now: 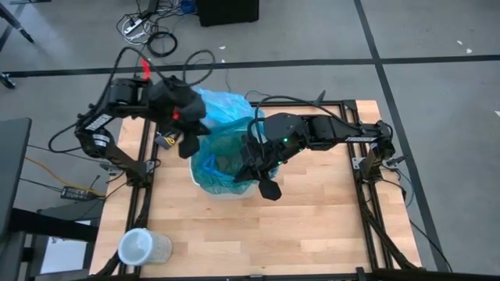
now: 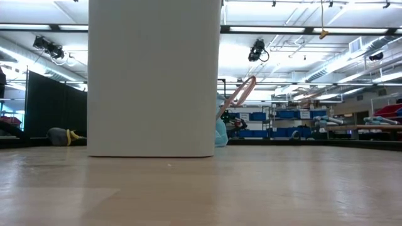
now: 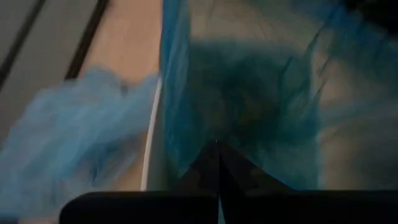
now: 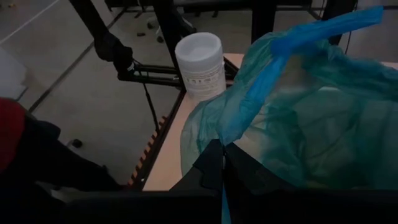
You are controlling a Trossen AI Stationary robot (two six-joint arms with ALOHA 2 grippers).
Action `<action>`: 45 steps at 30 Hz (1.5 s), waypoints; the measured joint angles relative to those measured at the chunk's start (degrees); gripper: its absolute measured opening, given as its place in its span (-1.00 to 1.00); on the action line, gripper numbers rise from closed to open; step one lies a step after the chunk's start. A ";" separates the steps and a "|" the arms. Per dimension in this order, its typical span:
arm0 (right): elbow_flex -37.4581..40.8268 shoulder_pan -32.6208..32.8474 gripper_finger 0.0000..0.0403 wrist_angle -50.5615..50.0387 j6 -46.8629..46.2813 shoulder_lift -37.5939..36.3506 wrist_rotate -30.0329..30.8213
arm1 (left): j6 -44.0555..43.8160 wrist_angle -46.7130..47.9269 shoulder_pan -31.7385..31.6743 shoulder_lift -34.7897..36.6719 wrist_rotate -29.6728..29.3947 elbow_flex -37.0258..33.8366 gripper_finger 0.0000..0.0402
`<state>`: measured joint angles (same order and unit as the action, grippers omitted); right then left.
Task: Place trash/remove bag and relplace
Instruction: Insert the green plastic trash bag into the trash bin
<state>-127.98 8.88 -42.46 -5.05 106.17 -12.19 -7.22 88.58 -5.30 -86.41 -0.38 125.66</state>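
A white bin [image 1: 228, 192] stands mid-table, lined with the thin blue bag [image 1: 221, 107], which bunches up over the bin's far rim and drapes down its near wall. Inside, the film looks darker teal-green [image 1: 226, 152]. My left gripper [image 1: 188, 143] hangs shut over the bin's left rim. On the right rim is my right gripper [image 1: 264, 178], also shut. In both wrist views the blue film [image 4: 298, 106] fills the space ahead of the fingers. The trash is hidden. My left gripper shows a thin sliver of blue film [image 3: 218, 210] between its shut fingers, at the bag's left rim. The fingers slant down from the table's left; the view is blurred and shows no more. My right gripper pinches a narrow strip of the bag's edge [image 4: 222, 200] between its two fingers, at the bin's right rim. The fingers come nearly level from the table's right. The film rises slack and crumpled ahead of them.
A white lidded jar [image 1: 142, 247] stands near the table's front left corner; the bin blocks much of the low view [image 2: 154, 78]. Bare wood lies in front of and to the right of the bin. Cables and frame rails run along the table's left edge [image 4: 155, 112].
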 joint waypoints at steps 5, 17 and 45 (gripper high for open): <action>0.00 0.00 -1.00 -0.01 0.76 0.00 -0.05 | 0.98 -9.11 -0.21 -0.10 5.26 2.33 -0.99; 0.00 -0.44 -1.00 -0.19 1.76 0.00 -1.51 | 7.49 1.84 -0.38 -9.35 14.91 0.73 -0.99; 0.00 0.02 -1.00 -2.76 2.15 -0.02 -1.55 | -6.06 1.43 -1.05 5.16 1.26 -19.02 -0.99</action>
<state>-127.98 8.91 -45.23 -2.90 106.15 -13.74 -13.27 90.02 -6.35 -81.25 0.88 106.64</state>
